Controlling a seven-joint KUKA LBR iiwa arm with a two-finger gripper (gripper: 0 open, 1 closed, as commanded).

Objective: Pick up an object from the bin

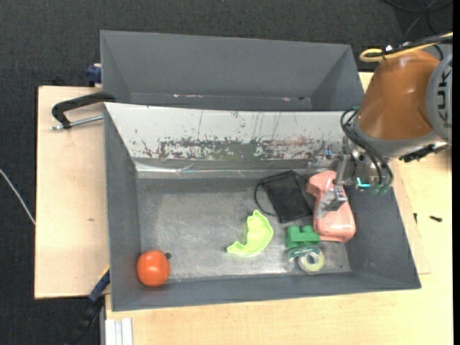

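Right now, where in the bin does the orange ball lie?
In the camera view the orange ball sits alone in the lower-left corner of the bin, well left of the lime-green plastic piece.

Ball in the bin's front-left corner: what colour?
The ball is orange-red, seen best in the camera view.

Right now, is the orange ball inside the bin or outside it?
Inside. The orange ball rests on the floor of the bin, in its near left corner, within the grey walls.

You have a scuffed matt grey metal bin [215, 70]; glossy orange ball [152, 268]; smooth pink plastic piece [339, 223]; matt black pad [286, 195].
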